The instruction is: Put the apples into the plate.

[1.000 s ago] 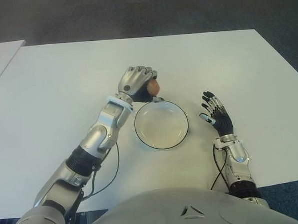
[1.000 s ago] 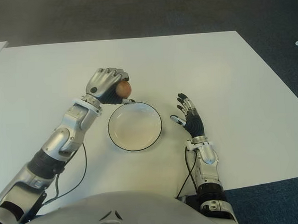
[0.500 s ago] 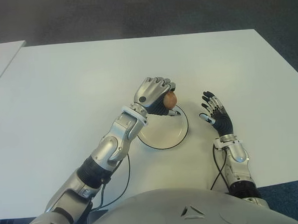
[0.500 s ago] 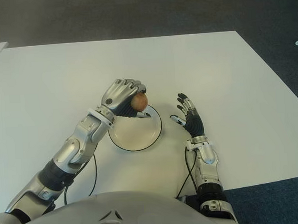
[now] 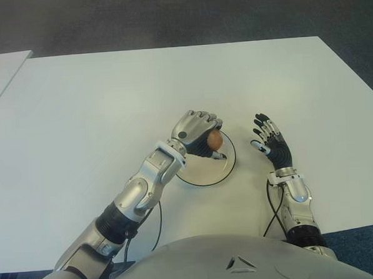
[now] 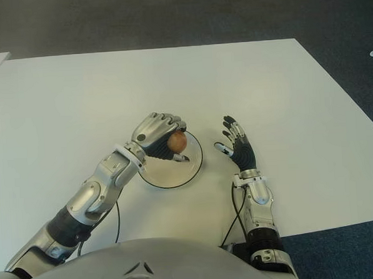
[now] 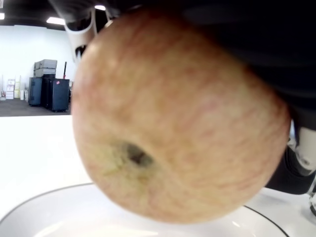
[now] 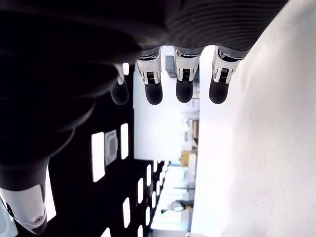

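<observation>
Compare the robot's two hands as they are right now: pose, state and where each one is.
The left hand is curled around the apple; the right hand has its fingers spread and holds nothing. The left hand is over the plate; the right hand shows beside the plate, on its right, over the white table. Both are silver with dark palms.

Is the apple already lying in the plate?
Not yet. The left hand grips the apple just above the plate.

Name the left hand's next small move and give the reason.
Probably lower a little and open the fingers. The left hand holds the apple just over the plate, as the wrist view shows. The right hand shows open, right of the plate.
</observation>
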Available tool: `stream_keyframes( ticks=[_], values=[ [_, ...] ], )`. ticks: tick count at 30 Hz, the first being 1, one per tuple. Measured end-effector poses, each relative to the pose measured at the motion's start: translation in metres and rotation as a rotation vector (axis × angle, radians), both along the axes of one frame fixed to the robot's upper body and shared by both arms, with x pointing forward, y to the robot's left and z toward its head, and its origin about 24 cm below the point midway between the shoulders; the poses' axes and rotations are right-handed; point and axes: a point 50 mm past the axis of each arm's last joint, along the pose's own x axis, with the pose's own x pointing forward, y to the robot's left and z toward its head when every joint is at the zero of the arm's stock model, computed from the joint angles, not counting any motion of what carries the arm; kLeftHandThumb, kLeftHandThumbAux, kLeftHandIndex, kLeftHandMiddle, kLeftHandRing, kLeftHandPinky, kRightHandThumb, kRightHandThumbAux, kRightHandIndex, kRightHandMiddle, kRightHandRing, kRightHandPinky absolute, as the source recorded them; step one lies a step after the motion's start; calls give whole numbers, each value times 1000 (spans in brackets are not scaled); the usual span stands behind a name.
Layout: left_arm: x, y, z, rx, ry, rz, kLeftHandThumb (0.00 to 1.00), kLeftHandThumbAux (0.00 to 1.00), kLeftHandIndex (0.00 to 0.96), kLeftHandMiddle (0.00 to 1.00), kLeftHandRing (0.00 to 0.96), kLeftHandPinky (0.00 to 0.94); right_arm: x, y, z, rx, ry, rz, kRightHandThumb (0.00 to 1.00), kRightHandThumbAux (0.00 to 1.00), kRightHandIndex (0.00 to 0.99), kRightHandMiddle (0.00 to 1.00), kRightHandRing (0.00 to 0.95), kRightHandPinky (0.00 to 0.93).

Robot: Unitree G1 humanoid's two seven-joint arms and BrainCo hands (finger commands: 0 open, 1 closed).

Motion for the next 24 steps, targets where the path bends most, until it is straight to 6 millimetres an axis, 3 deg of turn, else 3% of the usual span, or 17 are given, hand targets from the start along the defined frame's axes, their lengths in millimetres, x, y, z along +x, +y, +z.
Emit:
stream_keyframes(
  ticks=[6, 11, 13, 15, 17, 24],
  values=[
    [-11, -9, -9, 72, -14, -49, 855, 660, 412, 531, 806, 811, 0, 0, 0, 8, 0, -5, 92, 600, 0, 0, 0, 0],
    [-17, -10, -14, 127, -12, -81, 863, 651, 450, 605, 820, 798, 0, 1, 0, 10, -1, -4, 96, 579, 0, 0, 0, 0],
    [-18, -9, -16, 134, 0, -80, 859, 652, 452, 550, 824, 803, -1, 1, 1, 10, -1, -2, 98, 572, 0, 0, 0, 0],
    [-19, -8, -17, 139, 12, -77, 787, 671, 445, 710, 839, 816, -1, 2, 1, 10, -1, 1, 101, 565, 0, 0, 0, 0],
    [-19, -7, -18, 141, 25, -73, 762, 677, 442, 764, 845, 817, -1, 2, 1, 10, -1, 3, 103, 562, 0, 0, 0, 0],
    [-21, -4, -21, 147, 66, -64, 734, 683, 436, 817, 859, 852, -2, 3, 0, 13, 0, 2, 112, 551, 0, 0, 0, 0]
  ],
)
